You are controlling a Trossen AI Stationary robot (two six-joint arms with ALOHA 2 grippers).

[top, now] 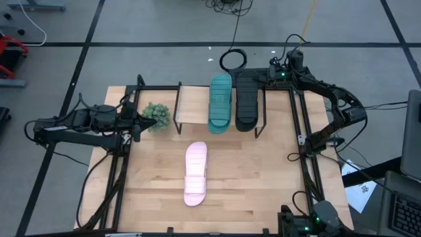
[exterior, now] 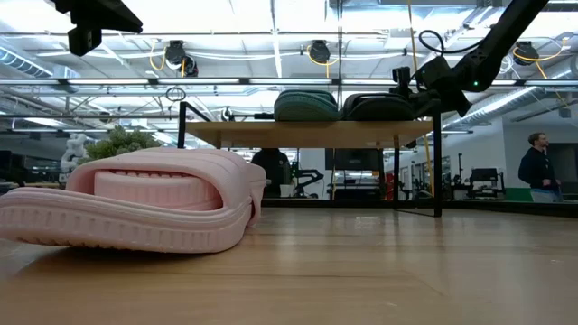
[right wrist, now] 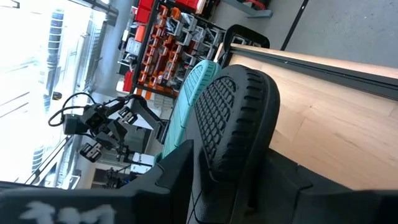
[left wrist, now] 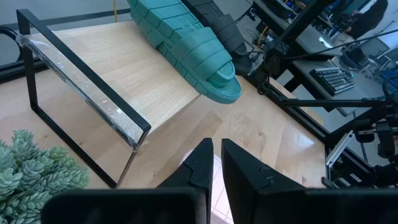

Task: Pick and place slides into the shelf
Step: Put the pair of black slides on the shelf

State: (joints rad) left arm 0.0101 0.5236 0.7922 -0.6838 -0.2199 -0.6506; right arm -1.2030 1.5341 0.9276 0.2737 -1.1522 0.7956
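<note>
Shelf (top: 197, 105) is sitting at the 12 o'clock side of the surface (top: 250, 178), plank top on thin black legs. Teal slide (top: 220, 102) and black slide (top: 247, 100) are lying on it side by side, a narrow gap between them, teal toward 9 o'clock of black, both overhanging the plank's near edge. The plank's 9 o'clock part is lying bare. Pink slide (top: 195, 173) is lying on the surface mid-field, toward 6 o'clock from the shelf, well apart from it, lengthwise along the 12–6 line.

Right pincer (top: 275, 74) is reaching in at the 1 o'clock corner, at the far end of the black slide; in the right wrist view its fingers (right wrist: 180, 168) are sitting on either side of that slide's ribbed sole, spread around it, but whether they are pinching it I cannot tell.

Left pincer (top: 139, 124) is hanging at 9 o'clock, beside a small green plant (top: 156, 116), fingers (left wrist: 202, 165) nearly pressed together with a thin gap, pinching nothing.
</note>
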